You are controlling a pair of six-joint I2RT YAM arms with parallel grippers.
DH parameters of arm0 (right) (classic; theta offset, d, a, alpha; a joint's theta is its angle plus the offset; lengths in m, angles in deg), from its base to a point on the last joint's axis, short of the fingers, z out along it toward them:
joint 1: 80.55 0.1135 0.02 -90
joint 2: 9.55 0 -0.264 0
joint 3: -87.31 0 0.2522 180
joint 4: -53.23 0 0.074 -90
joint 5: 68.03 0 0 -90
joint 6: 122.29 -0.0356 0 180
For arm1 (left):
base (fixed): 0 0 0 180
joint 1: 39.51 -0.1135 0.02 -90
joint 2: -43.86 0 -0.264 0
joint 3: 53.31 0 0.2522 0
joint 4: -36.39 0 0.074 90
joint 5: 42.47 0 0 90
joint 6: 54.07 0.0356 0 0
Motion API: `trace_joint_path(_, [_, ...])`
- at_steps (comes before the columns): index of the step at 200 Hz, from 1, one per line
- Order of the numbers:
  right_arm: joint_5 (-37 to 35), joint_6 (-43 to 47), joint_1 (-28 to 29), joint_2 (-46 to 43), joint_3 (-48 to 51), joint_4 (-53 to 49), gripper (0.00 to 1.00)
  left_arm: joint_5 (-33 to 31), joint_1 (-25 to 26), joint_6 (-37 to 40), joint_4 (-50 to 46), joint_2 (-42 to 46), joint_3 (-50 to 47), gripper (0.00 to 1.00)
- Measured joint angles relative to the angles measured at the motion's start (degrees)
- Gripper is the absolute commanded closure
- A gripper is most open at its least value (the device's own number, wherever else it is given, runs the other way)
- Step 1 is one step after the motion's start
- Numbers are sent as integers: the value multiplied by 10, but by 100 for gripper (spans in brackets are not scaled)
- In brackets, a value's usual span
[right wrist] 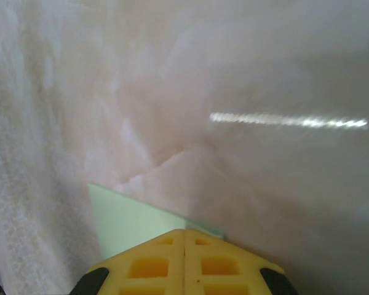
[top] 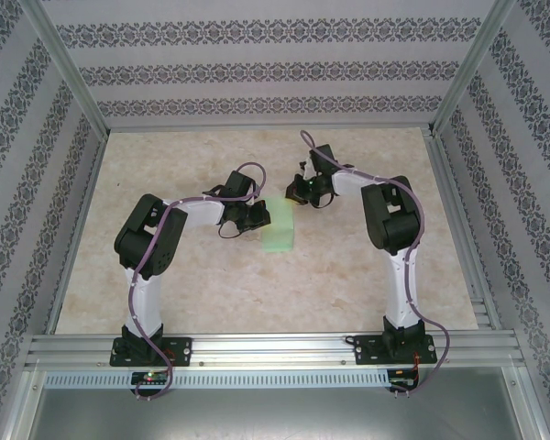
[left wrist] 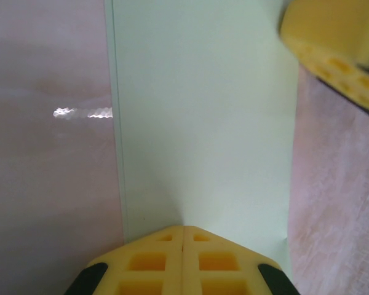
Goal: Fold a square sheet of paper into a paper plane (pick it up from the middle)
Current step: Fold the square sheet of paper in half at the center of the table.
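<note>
- The sheet of paper [top: 280,229] lies flat on the desk [top: 211,284], near the middle and between the two arms. In the top view it is a pale green oblong.
- Its long axis runs from the far side of the desk toward the near side, with only a slight tilt. Both ends look square-cut, so no pointed tip gives it a heading.
- The left tool [top: 255,215] is at the sheet's left edge, toward the far end. In the left wrist view its yellow fingers meet with no gap, and the closed left tool [left wrist: 183,230] sits over an edge of the paper [left wrist: 203,123], which stretches away ahead of it.
- The right tool [top: 298,194] is at the sheet's far right corner. Its yellow tip also shows at the upper right of the left wrist view [left wrist: 332,49].
- In the right wrist view the right tool [right wrist: 184,232] is closed too, holding nothing, with a corner of the paper [right wrist: 129,221] just under and left of its tips.
- Whether either tool presses on the sheet cannot be told.
</note>
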Motion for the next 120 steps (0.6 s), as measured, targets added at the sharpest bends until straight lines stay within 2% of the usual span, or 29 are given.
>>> trace_joint_path(48, [-13, -3, -22, -5, -3, 11, 100, 0, 0, 0, 0, 0, 0, 100])
trace_joint_path(96, [5, -24, 3, -121, 137, 52, 100, 0, 0, 2, 0, 0, 0, 100])
trace_joint_path(120, [18, -34, 29, -147, 180, 62, 100, 0, 0, 4, 0, 0, 0, 100])
